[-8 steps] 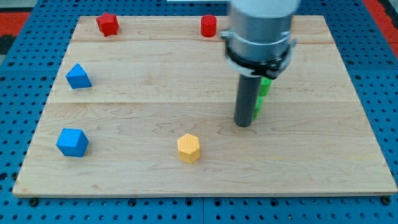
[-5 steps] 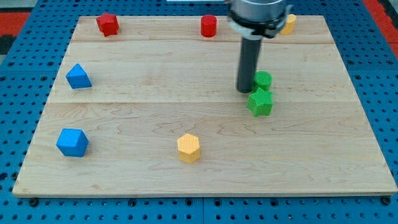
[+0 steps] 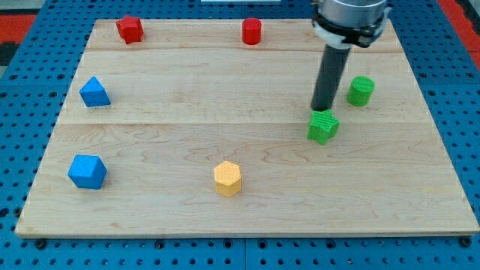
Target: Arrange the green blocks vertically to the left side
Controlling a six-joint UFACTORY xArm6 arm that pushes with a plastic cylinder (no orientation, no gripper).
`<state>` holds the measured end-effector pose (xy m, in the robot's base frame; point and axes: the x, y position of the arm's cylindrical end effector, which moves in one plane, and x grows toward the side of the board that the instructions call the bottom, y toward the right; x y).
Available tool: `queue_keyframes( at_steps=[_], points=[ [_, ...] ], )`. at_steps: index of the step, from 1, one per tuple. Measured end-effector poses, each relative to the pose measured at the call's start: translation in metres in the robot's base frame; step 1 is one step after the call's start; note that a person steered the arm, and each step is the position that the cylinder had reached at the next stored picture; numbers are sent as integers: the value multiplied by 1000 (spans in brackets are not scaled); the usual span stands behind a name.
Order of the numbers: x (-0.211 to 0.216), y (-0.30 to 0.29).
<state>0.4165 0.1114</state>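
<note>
So the arm here has no claw at all, just a dark rod, so open or closed doesn't apply. My tip [image 3: 323, 109] sits right at the top edge of the green star-ish block [image 3: 323, 127] (looks like it's touching, hard to be sure). Taking that green block as the landmark: the green cylinder [image 3: 361, 91] is up and to its right, near but apart from it, and on the right of the rod. The yellow hexagon block [image 3: 227, 178] is down and to its left. Both blue blocks, the upper one [image 3: 94, 91] and the lower one [image 3: 87, 172], are far off to its left. The red block [image 3: 130, 29] and red cylinder [image 3: 251, 31] are way up near the bench's [image 3: 165, 112] top edge
</note>
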Motion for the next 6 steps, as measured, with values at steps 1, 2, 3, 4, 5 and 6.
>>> queue_keyframes(
  at_steps=[1, 2, 3, 4, 5, 6],
  points=[
    [27, 21],
    [75, 81],
    [72, 105],
    [27, 90],
    [45, 39],
    [125, 57]
  ],
)
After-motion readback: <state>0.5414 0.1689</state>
